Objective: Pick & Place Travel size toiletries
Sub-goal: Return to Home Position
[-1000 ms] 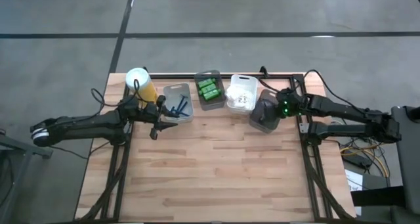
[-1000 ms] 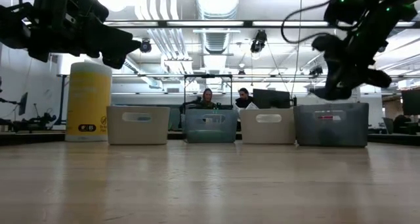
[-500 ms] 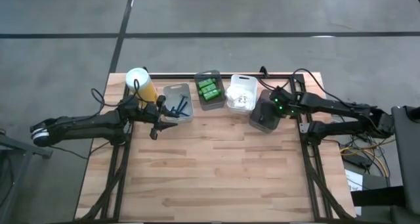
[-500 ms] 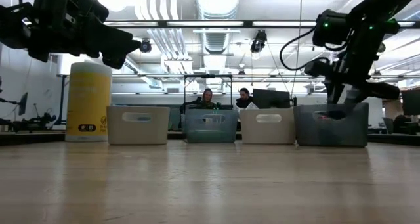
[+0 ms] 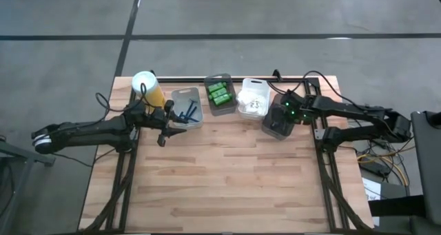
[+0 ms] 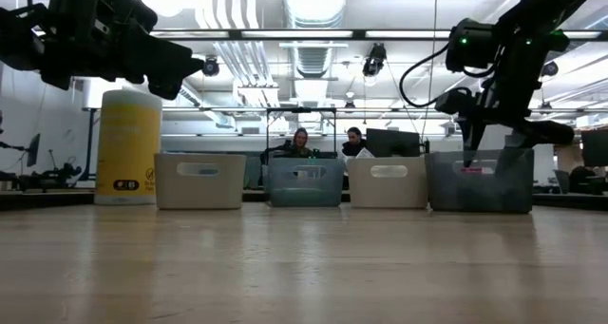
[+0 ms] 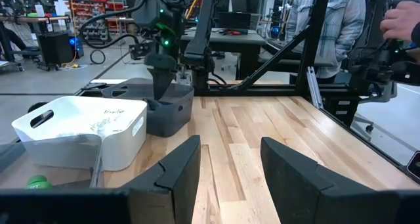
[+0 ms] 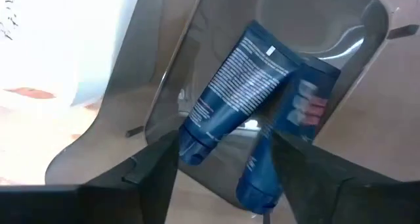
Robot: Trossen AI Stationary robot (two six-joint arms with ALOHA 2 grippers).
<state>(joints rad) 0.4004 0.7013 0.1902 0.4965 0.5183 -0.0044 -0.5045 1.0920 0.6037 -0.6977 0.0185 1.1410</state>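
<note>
Tabletop (image 5: 227, 180): right gripper (image 8: 226, 148) spread above blue tubes (image 8: 243, 86)

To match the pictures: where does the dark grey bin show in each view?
High view: dark grey bin at the right end of the bin row, under the right gripper.
Low view: rightmost bin.
Left wrist view: just beyond the white bin.
Right wrist view: fills the picture, blue tubes inside.
Shared landmark: the white bin beside it.

One camera looks straight down on the counter (image 5: 227, 173), another level along it, both sharing the bins (image 6: 304, 181).
</note>
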